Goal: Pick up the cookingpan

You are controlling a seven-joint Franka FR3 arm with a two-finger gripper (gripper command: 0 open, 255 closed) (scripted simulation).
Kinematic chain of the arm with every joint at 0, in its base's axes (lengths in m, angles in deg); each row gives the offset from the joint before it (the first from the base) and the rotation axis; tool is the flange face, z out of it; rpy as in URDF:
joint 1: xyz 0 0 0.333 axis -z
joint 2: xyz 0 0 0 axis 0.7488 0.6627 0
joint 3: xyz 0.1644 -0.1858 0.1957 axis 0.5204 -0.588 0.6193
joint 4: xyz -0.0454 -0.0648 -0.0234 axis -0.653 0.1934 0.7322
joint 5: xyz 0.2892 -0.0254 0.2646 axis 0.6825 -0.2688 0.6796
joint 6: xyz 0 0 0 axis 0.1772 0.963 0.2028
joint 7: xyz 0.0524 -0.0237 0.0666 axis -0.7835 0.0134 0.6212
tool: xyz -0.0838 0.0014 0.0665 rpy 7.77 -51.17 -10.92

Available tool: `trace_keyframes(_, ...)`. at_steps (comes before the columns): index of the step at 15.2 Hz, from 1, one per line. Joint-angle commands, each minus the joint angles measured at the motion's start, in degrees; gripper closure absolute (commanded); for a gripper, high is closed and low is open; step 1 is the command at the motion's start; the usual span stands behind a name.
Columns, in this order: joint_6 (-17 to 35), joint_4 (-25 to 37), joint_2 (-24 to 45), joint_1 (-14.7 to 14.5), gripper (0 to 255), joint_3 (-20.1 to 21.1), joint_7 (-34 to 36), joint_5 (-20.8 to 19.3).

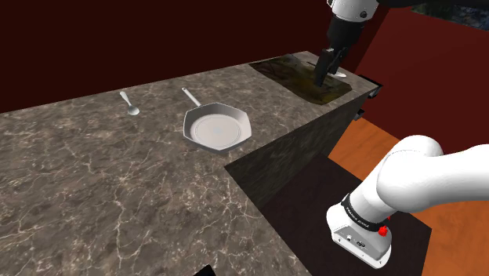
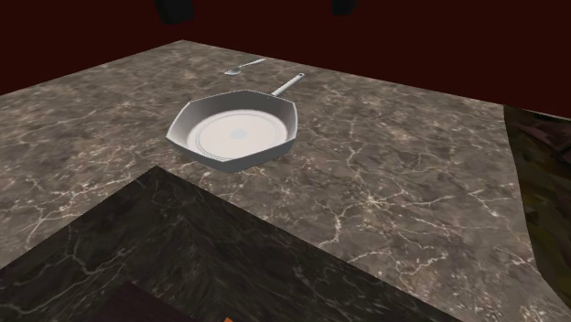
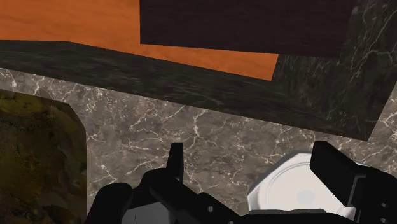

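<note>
1. Over one end of the counter, above a dark mottled patch set into its top, I am hanging my gripper with its fingers standing apart and nothing clasped between them.
2. The pan is lying flat near the counter's inner corner, where the front edge steps back. Its thin handle is pointing toward the far edge, and a spoon is lying apart beyond it.
3. I am reading this as the approach: the pan is sitting untouched, well apart from my gripper along the counter.
4. To do this well, I am planning to cross over high and line my fingers up across the handle. I would be coming down close to where it joins the bowl, so the weight is not tipping the pan out of my grip. The handle is lying low over the stone, so I expect to be going down almost to the surface before closing.
5. The counter is showing brown-grey marbled stone with pale veins and a darker front face. An orange floor is lying below it, and dark red walls are standing behind.
</note>
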Motion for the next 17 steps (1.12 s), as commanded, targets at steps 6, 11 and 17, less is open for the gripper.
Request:
trace_keyframes(6, 7.5, 1.0, 8.7, -0.5, 0, 2.0, 4.2, 2.4)
trace_keyframes(11, 14.1, 4.0, 18.4, -1.0, 0, 3.9, 8.0, 4.1)
trace_keyframes(17, 20.5, 10.1, 30.8, -1.4, 0, 5.8, 12.2, 5.2)
